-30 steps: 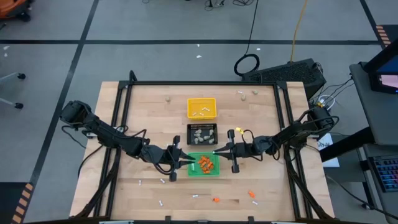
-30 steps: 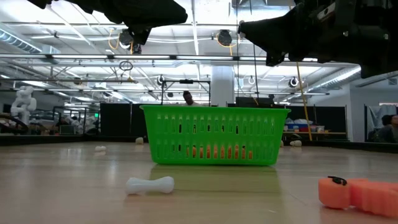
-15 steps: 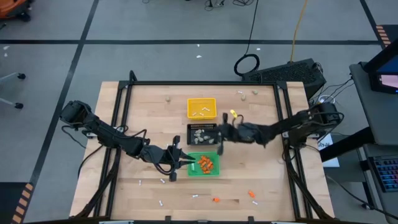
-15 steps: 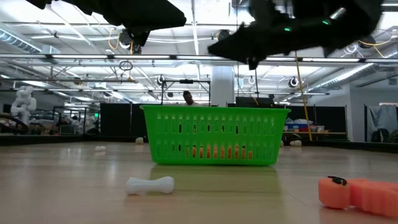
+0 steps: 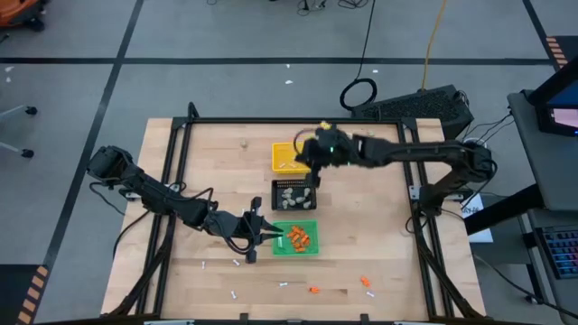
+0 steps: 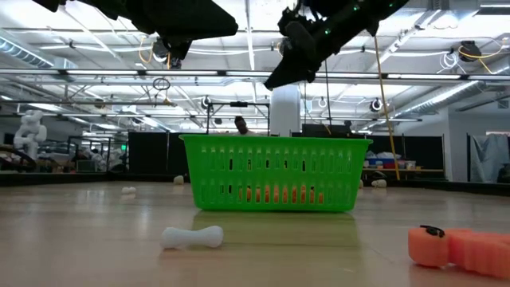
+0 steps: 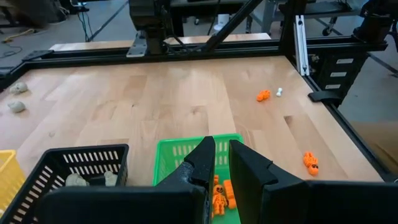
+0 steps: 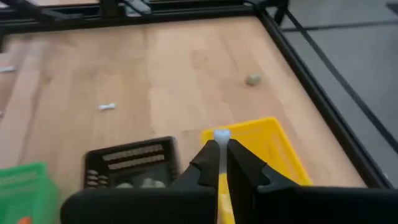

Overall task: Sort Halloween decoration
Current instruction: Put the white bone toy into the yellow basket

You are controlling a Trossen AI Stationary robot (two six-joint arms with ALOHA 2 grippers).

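Observation:
Three small trays stand in a row at mid-table: yellow (image 5: 282, 148) farthest, holding white sticks; black (image 5: 276, 195) with beige-grey lumps; green (image 5: 294, 252) nearest, with orange bits. My right gripper (image 5: 311, 171) hangs above the yellow tray's right side (image 8: 261, 140), shut on a thin white stick (image 8: 222, 135). My left gripper (image 7: 221, 149) hovers over the green tray's left edge (image 7: 186, 146). Its fingers stand a narrow gap apart with nothing between their tips. My right gripper pinches the white stick between its two fingertips; only the stick's knobbed end (image 8: 222, 134) pokes out past them. The fingers slant down from the table's right side. The stick is lifted clear, above the yellow tray.
Loose pieces lie about the table: orange bits (image 5: 313, 290) (image 5: 366, 283) and white sticks (image 5: 283, 284) (image 5: 235, 295) near the front, beige lumps (image 5: 242, 142) (image 5: 370, 135) at the back. A black frame rail (image 5: 289, 121) runs around the tabletop.
My right gripper, shut throughout, has left the green tray's right side, risen and swung toward the table's far edge to above the yellow tray. It has tipped from pointing nearly level to a steeper slant.

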